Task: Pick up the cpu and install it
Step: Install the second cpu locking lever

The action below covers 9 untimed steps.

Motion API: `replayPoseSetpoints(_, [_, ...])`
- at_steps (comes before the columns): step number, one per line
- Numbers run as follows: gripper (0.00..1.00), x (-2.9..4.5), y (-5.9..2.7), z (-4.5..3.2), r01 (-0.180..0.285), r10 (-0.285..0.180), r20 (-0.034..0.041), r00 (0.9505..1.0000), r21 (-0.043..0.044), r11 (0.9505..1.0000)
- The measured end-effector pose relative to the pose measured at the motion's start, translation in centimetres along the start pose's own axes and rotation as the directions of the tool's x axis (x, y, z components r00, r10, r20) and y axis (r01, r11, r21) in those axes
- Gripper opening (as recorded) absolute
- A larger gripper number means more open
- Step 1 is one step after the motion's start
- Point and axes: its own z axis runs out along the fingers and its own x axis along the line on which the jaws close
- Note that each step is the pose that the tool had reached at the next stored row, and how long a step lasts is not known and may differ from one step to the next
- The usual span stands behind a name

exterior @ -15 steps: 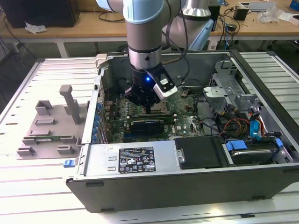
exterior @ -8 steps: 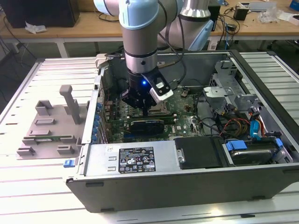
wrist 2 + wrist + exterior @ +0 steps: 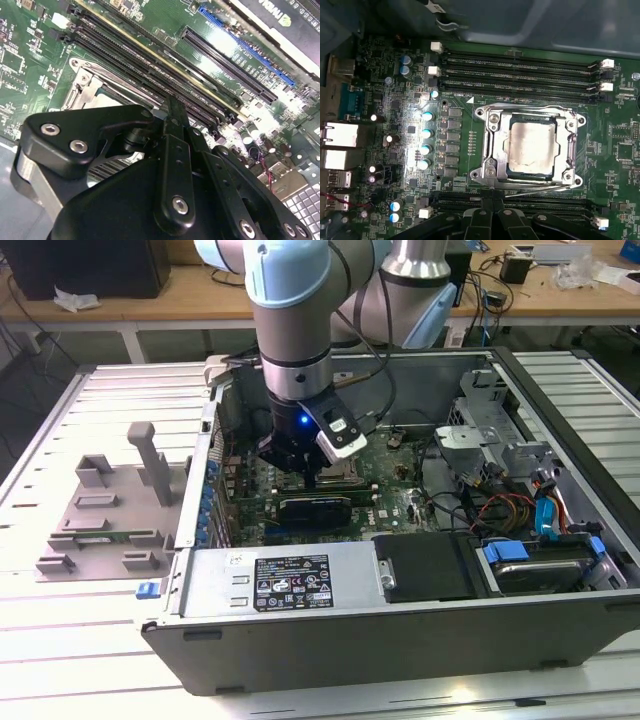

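The cpu (image 3: 532, 149), a small square chip with a silvery-grey top, lies flat inside the metal-framed socket (image 3: 490, 131) on the green motherboard (image 3: 410, 70). In the first wrist view my gripper (image 3: 491, 196) hangs beside the socket's edge, off the chip, fingers pressed together with nothing between them. The second wrist view has the black gripper (image 3: 174, 116) over the memory slots (image 3: 150, 55), with the socket frame (image 3: 82, 85) partly behind it. In the exterior view the gripper (image 3: 300, 472) reaches down into the open computer case (image 3: 400, 630).
A long black expansion card (image 3: 315, 508) sits just in front of the gripper. A grey power supply (image 3: 290, 580) and drive bays (image 3: 530, 565) line the case's near side. A grey plastic fixture (image 3: 110, 510) stands on the table at the exterior view's left.
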Motion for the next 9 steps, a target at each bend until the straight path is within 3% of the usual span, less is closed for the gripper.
replayPoseSetpoints(1, [0.11, 0.06, -0.06, -0.01, 0.0, 0.0, 0.0043, 1.0, -0.0059, 1.0])
replayPoseSetpoints(2, [0.11, 0.18, -0.16, -0.02, 0.0, 0.001, 0.0126, 0.9999, -0.0198, 0.9998])
replayPoseSetpoints(3, [0.11, 0.23, -0.22, -0.02, -0.001, 0.001, 0.0161, 0.9999, -0.0264, 0.9996])
replayPoseSetpoints(8, [0.11, 0.53, -0.91, -0.08, -0.002, 0.003, 0.0214, 0.9998, -0.0485, 0.9988])
replayPoseSetpoints(9, [0.11, 0.55, -1.0, -0.08, -0.002, 0.003, 0.0228, 0.9997, -0.0561, 0.9984])
